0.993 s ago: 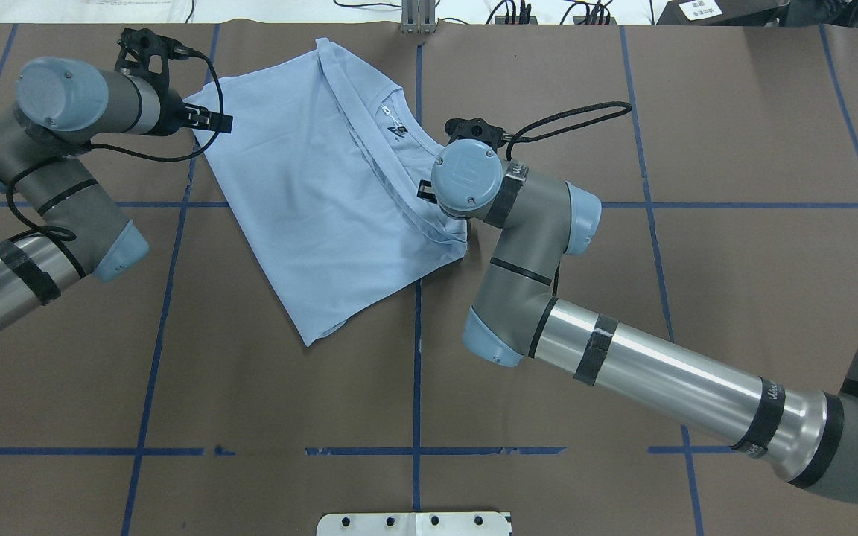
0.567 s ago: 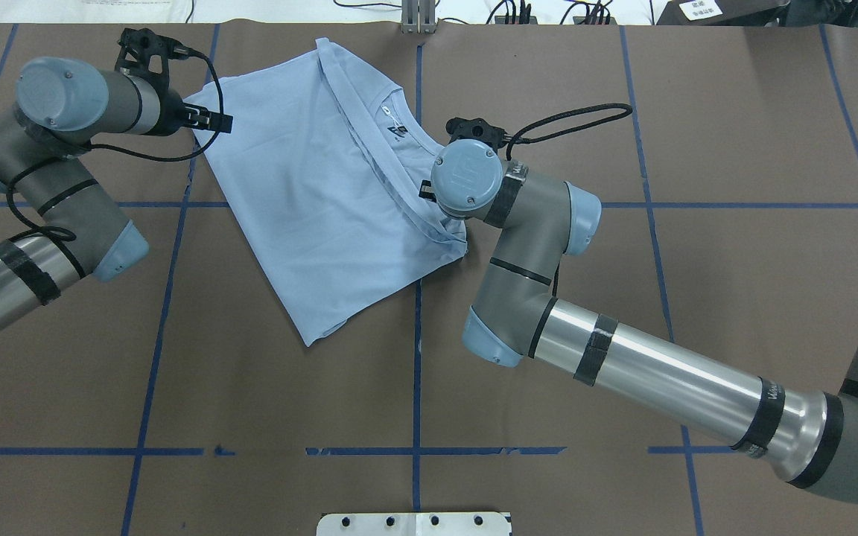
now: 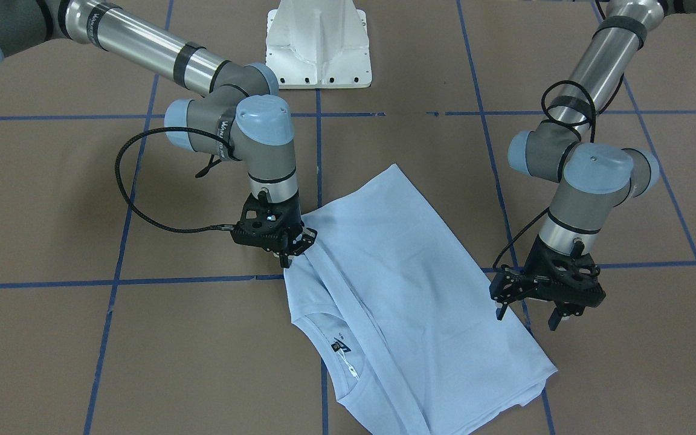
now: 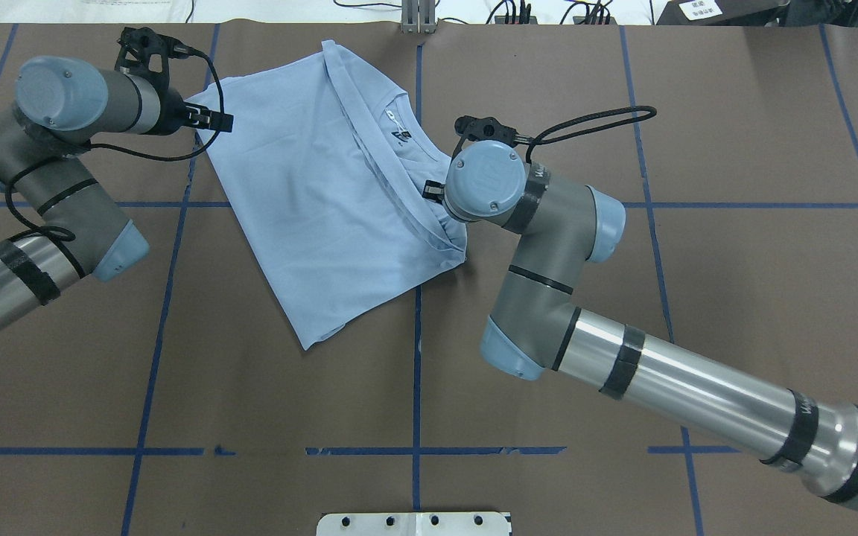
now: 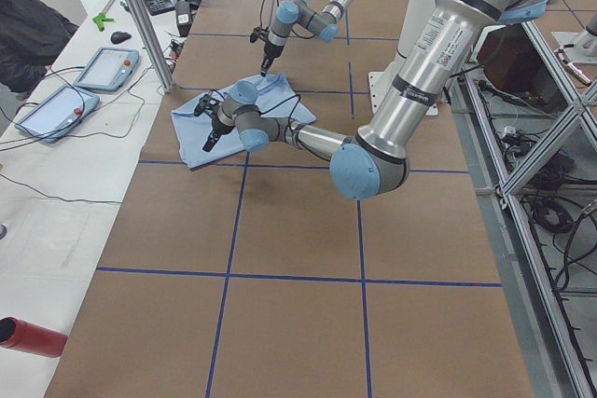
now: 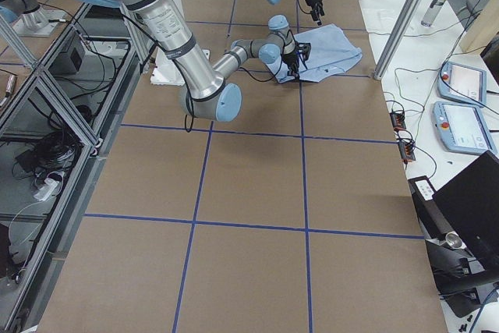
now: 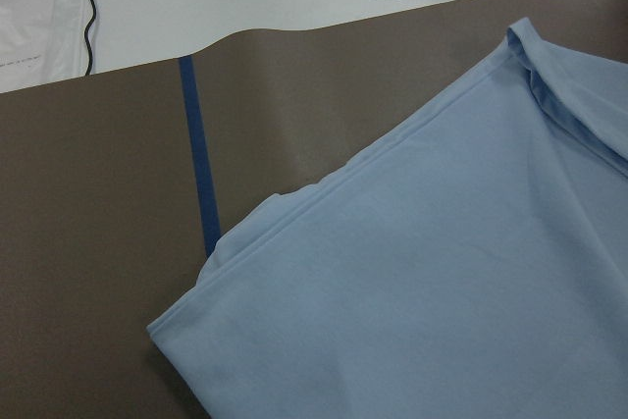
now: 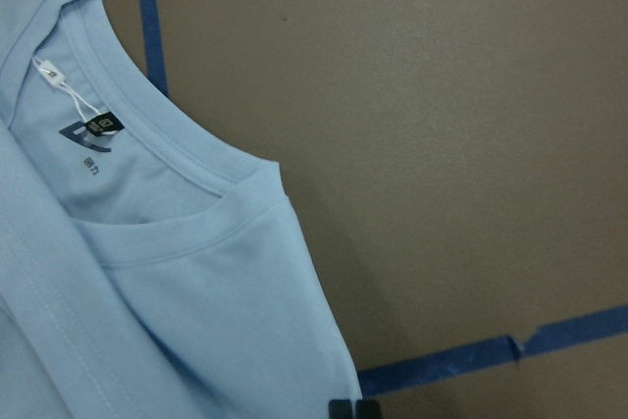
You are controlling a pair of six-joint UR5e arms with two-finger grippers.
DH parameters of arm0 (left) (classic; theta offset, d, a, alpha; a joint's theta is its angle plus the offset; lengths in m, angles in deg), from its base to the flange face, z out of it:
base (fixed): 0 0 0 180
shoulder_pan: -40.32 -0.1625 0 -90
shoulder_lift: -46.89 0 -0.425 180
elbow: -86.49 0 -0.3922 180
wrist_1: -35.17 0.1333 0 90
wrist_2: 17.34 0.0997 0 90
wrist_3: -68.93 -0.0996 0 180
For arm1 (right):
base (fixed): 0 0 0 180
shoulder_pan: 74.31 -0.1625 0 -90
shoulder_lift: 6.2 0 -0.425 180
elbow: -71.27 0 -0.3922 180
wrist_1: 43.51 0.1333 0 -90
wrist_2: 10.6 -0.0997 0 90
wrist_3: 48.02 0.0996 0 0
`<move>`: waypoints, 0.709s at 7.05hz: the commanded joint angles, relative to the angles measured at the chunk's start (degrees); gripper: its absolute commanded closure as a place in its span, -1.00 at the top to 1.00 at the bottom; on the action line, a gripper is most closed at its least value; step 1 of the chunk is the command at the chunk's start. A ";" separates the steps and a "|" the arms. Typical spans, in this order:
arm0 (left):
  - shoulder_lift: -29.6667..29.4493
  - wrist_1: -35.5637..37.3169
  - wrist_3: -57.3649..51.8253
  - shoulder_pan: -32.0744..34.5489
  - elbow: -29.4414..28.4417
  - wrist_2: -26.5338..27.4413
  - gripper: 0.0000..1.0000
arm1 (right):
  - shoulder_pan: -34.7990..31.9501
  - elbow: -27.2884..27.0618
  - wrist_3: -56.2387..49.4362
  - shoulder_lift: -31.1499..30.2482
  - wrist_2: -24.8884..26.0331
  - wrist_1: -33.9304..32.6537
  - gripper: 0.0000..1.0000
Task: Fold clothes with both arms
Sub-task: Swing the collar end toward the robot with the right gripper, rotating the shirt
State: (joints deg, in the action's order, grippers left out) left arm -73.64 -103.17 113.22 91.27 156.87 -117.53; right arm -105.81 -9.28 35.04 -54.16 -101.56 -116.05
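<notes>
1. Bright, even light from above; only faint, soft shadows on the brown paper-covered counter [image 4: 734, 283].
2. Glare streaks the right arm's shiny silver metal tube [image 4: 697, 387].
3. Every view is sharp.

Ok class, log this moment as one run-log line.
shirt: partly folded | left gripper: jaws open over shirt edge | right gripper: jaws shut on shirt edge
</notes>
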 commanded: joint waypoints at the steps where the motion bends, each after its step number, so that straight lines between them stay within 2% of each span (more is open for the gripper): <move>1: 0.03 0.00 0.00 0.02 0.37 0.00 1.00 | 6.32 -16.75 1.13 -11.66 4.53 -2.60 -1.00; 4: -0.06 0.09 0.09 -0.15 0.81 0.00 1.00 | 17.84 -29.10 7.19 -23.54 15.78 -2.87 -1.00; 5: -0.06 0.09 0.09 -0.24 0.90 0.00 1.00 | 19.09 -31.83 7.29 -28.36 17.04 -2.78 -1.00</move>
State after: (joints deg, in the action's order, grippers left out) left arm -73.69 -103.11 113.28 91.12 157.62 -117.53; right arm -89.23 -37.38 41.54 -77.10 -87.11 -118.88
